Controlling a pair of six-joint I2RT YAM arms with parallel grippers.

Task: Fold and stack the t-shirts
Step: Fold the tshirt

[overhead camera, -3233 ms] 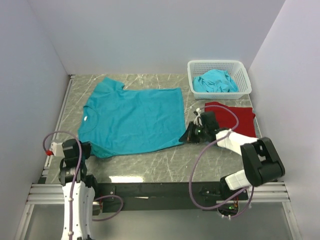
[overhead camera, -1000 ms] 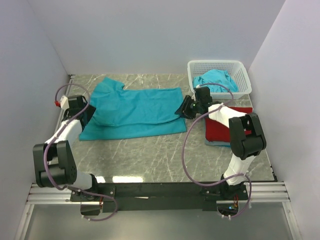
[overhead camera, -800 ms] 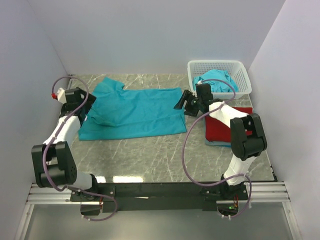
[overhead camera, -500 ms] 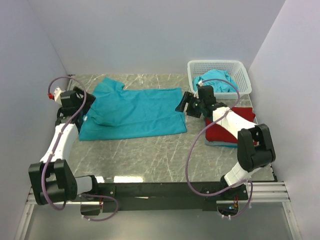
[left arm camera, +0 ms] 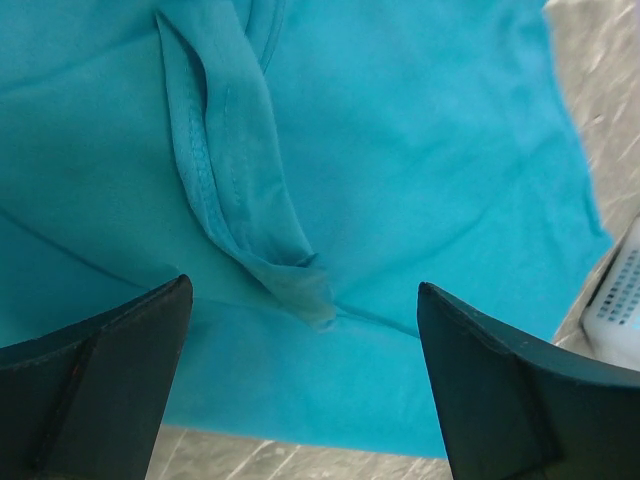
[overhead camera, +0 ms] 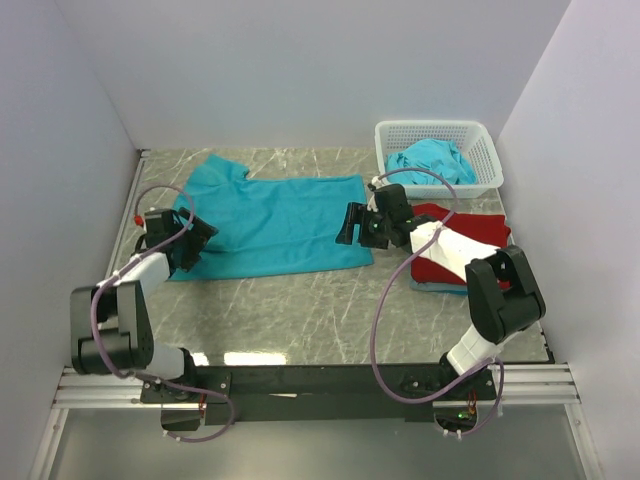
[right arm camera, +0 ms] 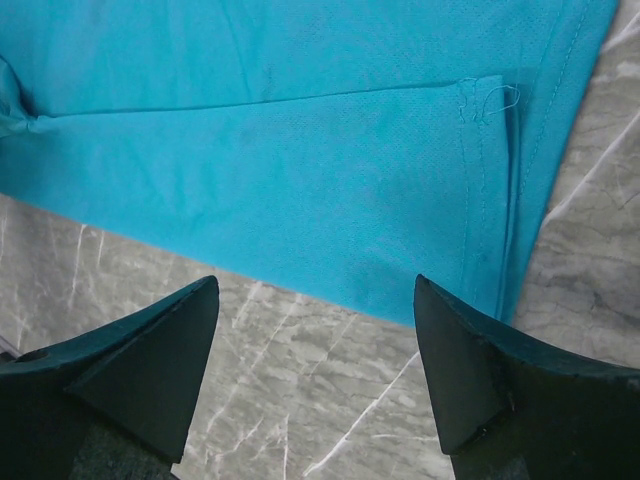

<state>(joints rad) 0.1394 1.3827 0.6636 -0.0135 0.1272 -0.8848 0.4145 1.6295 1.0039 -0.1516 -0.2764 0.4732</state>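
Teal t-shirt [overhead camera: 285, 220] mid-table, near half doubled over lengthwise. Left gripper [overhead camera: 197, 240] at collar end, right gripper [overhead camera: 350, 226] at hem end. Both spread wide, holding nothing. Judgement: first fold laid; next calls for regrasp and cross fold, then stacking on red t-shirt [overhead camera: 465, 240].

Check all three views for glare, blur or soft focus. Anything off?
Top external: sharp and evenly lit, with bright glare patches on the table near its front edge. Left wrist: teal t-shirt slightly soft, left fingers dark and soft-edged. Right wrist: t-shirt weave and stitching crisp, right fingers underexposed, nearly featureless.
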